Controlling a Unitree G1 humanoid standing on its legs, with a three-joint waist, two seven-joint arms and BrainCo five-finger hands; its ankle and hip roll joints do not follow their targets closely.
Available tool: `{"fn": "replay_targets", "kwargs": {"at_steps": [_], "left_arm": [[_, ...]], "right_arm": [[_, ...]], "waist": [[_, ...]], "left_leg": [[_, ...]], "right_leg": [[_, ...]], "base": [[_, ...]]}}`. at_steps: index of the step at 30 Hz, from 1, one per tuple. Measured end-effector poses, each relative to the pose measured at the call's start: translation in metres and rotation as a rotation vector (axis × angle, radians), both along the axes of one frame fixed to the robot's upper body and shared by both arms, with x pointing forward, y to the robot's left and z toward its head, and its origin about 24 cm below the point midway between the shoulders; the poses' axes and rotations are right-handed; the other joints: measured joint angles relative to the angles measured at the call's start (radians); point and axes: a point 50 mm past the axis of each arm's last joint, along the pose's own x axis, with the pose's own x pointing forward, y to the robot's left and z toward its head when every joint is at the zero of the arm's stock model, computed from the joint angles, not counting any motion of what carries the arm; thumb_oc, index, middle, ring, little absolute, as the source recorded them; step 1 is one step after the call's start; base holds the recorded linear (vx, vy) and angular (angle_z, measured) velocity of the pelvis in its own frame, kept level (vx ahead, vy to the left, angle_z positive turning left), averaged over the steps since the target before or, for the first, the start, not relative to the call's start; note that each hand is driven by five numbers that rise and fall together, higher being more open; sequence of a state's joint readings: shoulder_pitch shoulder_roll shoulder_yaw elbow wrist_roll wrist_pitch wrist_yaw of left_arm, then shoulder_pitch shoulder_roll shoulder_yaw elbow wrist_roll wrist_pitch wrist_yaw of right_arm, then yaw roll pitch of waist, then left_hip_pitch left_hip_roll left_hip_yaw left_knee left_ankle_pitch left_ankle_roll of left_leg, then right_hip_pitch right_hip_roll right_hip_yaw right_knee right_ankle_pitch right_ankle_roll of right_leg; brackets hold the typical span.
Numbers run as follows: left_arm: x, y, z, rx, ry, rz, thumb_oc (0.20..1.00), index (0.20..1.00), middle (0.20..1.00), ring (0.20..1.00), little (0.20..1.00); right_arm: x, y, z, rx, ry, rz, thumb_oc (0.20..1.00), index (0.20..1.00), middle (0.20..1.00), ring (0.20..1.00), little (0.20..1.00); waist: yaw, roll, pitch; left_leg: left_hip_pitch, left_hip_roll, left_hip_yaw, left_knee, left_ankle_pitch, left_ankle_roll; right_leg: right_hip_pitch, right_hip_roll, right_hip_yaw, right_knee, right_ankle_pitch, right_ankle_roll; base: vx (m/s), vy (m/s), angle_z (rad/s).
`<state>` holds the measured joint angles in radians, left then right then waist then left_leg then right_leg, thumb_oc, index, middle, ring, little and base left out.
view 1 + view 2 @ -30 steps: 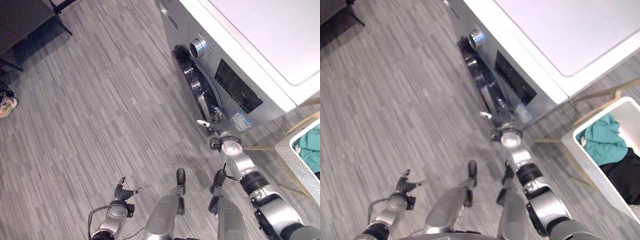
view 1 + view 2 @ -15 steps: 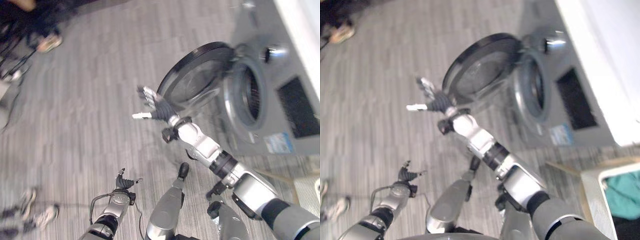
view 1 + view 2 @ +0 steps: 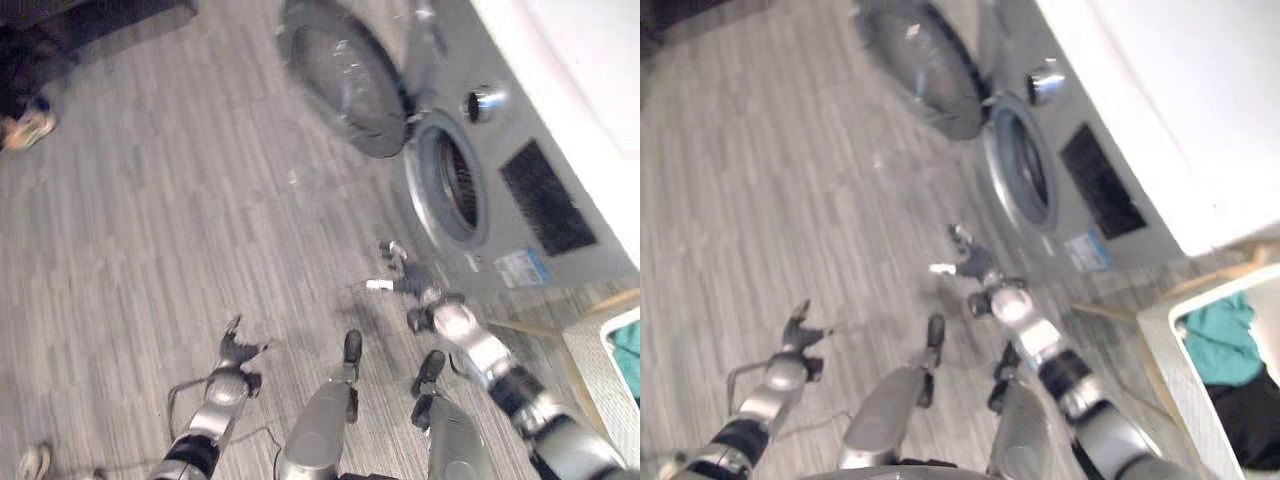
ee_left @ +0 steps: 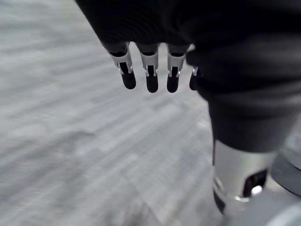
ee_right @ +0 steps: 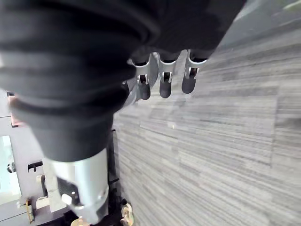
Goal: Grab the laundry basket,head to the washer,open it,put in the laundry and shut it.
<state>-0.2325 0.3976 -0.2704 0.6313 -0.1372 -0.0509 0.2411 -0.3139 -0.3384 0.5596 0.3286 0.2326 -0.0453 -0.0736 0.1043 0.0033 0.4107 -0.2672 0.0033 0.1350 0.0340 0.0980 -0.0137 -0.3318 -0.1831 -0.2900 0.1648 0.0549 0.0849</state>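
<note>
Grey plank floor (image 3: 150, 220) fronts the open-doored washer (image 3: 520, 190); both robot hands hang released.

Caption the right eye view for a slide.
Washer door swung open, right hand empty near the drum, laundry basket waiting.

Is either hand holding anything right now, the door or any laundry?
Nothing is held. The right hand hangs open below the silver washer's round dark door, which stands open; the left hand is open over the floor.
</note>
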Motion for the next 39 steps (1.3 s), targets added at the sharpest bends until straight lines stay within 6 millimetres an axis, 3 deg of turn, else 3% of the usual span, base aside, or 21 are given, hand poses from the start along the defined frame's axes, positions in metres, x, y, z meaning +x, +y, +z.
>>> {"fn": "replay_targets", "kwargs": {"at_steps": [4,5,7,9,12,15,18,22,28,30,34,37,39], "left_arm": [[0.058,-0.015,0.059,0.067,-0.19,-0.039,1.0,1.0,1.0,1.0,1.0],[0.077,-0.001,0.079,0.155,-0.211,-0.01,1.0,1.0,1.0,1.0,1.0],[0.093,0.009,0.1,0.216,-0.226,0.023,1.0,1.0,1.0,1.0,1.0],[0.107,0.042,0.13,0.3,-0.209,0.144,1.0,1.0,1.0,1.0,1.0],[0.104,0.076,0.15,0.394,-0.204,0.231,1.0,1.0,1.0,1.0,1.0],[0.088,0.112,0.153,0.494,-0.147,0.305,1.0,1.0,1.0,1.0,1.0],[0.075,0.132,0.151,0.551,-0.127,0.328,1.0,1.0,1.0,1.0,1.0],[0.072,0.142,0.169,0.598,-0.177,0.328,1.0,1.0,1.0,1.0,1.0],[0.048,0.169,0.159,0.622,-0.119,0.395,1.0,1.0,1.0,1.0,1.0],[0.021,0.197,0.153,0.648,-0.05,0.483,1.0,1.0,1.0,1.0,1.0],[-0.016,0.222,0.129,0.65,0.071,0.593,1.0,1.0,1.0,1.0,1.0],[-0.017,0.206,0.104,0.595,0.073,0.545,1.0,1.0,1.0,1.0,1.0],[-0.021,0.171,0.061,0.497,0.09,0.435,1.0,1.0,1.0,1.0,1.0]], "right_arm": [[-0.025,-0.023,-0.032,-0.066,0.103,-0.044,1.0,1.0,1.0,1.0,1.0],[-0.025,-0.029,-0.037,-0.107,0.122,-0.047,1.0,1.0,1.0,1.0,1.0],[-0.029,-0.044,-0.041,-0.151,0.135,-0.061,1.0,1.0,1.0,1.0,1.0],[-0.029,-0.063,-0.04,-0.194,0.13,-0.09,1.0,1.0,1.0,1.0,1.0],[-0.031,-0.084,-0.038,-0.23,0.119,-0.134,1.0,1.0,1.0,1.0,1.0],[-0.025,-0.098,-0.024,-0.238,0.066,-0.166,1.0,1.0,1.0,1.0,1.0],[-0.019,-0.1,-0.011,-0.227,0.007,-0.17,1.0,1.0,1.0,1.0,1.0],[-0.012,-0.108,0.007,-0.216,-0.064,-0.193,1.0,1.0,1.0,1.0,1.0],[-0.009,-0.105,0.021,-0.172,-0.133,-0.19,1.0,1.0,1.0,1.0,1.0],[-0.009,-0.101,0.027,-0.157,-0.156,-0.179,1.0,1.0,1.0,1.0,1.0],[-0.01,-0.1,0.029,-0.142,-0.172,-0.176,1.0,1.0,1.0,1.0,1.0],[-0.009,-0.1,0.033,-0.116,-0.188,-0.196,1.0,1.0,1.0,1.0,1.0],[-0.008,-0.097,0.039,-0.086,-0.217,-0.214,1.0,1.0,1.0,1.0,1.0]], "waist": [[-0.118,-0.045,0.018],[-0.14,-0.067,0.026],[-0.189,-0.069,0.027],[-0.246,-0.079,0.04],[-0.274,-0.081,0.067],[-0.282,-0.079,0.086],[-0.28,-0.078,0.092],[-0.262,-0.075,0.094],[-0.251,-0.07,0.097],[-0.232,-0.07,0.097],[-0.2,-0.068,0.094],[-0.179,-0.068,0.093],[-0.181,-0.07,0.09]], "left_leg": [[-0.028,0.009,0.085,0.002,-0.017,0.008],[-0.041,0.021,0.139,0.0,-0.023,0.018],[-0.063,0.025,0.169,0.005,-0.032,0.015],[-0.093,0.024,0.189,0.006,-0.033,0.013],[-0.1,0.026,0.201,0.001,-0.034,0.009],[-0.104,0.047,0.219,-0.001,-0.036,-0.002],[-0.095,0.063,0.214,-0.023,-0.028,-0.016],[-0.09,0.074,0.207,-0.025,-0.027,-0.02],[-0.057,0.069,0.169,-0.03,-0.026,-0.02],[-0.055,0.07,0.156,-0.03,-0.025,-0.023],[-0.019,0.072,0.155,-0.028,-0.029,-0.029],[0.008,0.065,0.157,-0.03,-0.031,-0.03],[0.062,0.047,0.165,-0.038,-0.048,-0.022]], "right_leg": [[-0.065,0.018,0.063,-0.045,0.058,0.009],[-0.088,0.011,0.064,-0.083,0.072,0.017],[-0.101,0.014,0.038,-0.13,0.1,0.036],[-0.132,0.021,0.055,-0.169,0.154,0.03],[-0.138,0.038,0.073,-0.211,0.209,0.015],[-0.141,0.063,0.092,-0.243,0.231,0.001],[-0.142,0.084,0.094,-0.243,0.238,-0.008],[-0.136,0.088,0.092,-0.243,0.236,-0.011],[-0.087,0.081,0.064,-0.243,0.218,-0.036],[-0.077,0.082,0.053,-0.243,0.215,-0.04],[-0.038,0.083,0.05,-0.243,0.212,-0.044],[-0.016,0.083,0.054,-0.243,0.21,-0.046],[0.026,0.077,0.063,-0.237,0.202,-0.036]], "base": [[-0.08,0.073,-0.88],[-0.08,0.048,-1.27],[-0.06,0.034,-0.81],[-0.03,0.04,-0.39],[-0.01,0.061,-0.27],[0.03,0.028,-0.3],[0.04,0.032,-0.1],[0.05,0.023,-0.01],[0.08,-0.001,0.17],[0.11,-0.01,0.17],[0.07,0.004,0.04],[0.11,0.045,-0.01],[0.13,0.086,-0.17]]}}
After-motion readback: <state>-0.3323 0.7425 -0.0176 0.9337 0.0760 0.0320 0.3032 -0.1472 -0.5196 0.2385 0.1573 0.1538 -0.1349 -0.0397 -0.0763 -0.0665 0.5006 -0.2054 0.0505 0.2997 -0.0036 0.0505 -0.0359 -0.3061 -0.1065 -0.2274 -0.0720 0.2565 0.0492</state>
